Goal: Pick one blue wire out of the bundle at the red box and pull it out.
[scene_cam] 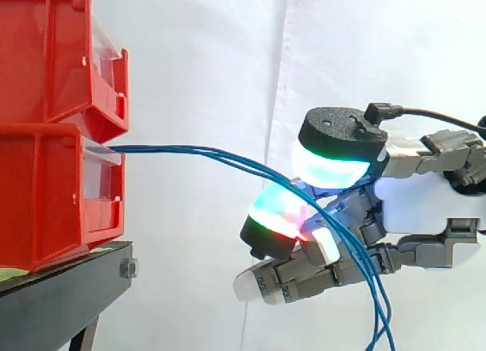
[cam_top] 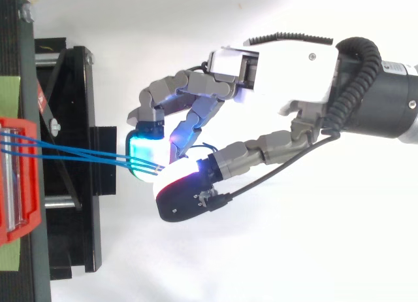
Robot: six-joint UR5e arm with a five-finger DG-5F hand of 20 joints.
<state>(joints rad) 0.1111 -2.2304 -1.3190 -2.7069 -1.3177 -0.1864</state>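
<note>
Far out from the fingertips sit two stacked red bins on a black stand (scene_cam: 61,290). The blue wires (scene_cam: 197,151) come out the clear front of the lower red bin (scene_cam: 45,207) and run as a loose fan across open air toward the hand (scene_cam: 425,203), w/ the white curtain (scene_cam: 197,62) behind.

At the hand the fingers are curled in. The wires pass btw two glowing pads (scene_cam: 275,214), thumb pad above and a finger pad below, so I'd call it clenched on the wires. The strands look to go through the pinch together, and I can't tell if just one is trapped. A straighter finger sits under the pads, prob as a backstop so the strands can't drop out of the pinch.

Past the pads, palm-side, the wires bend down and hang free. The span on the bin side isn't taut, so the pull looks barely begun, if at all.

Side view gives what the overhead can't: the up/down stacking of the pads, the wires threading btw them, and the hanging tails. From above, the wires (cam_top: 117,160) converge from the bin into a tight point right at the cyan fingertip. The hand (cam_top: 287,67) there comes in square to the bin front, a straight line for pulling away.
</note>
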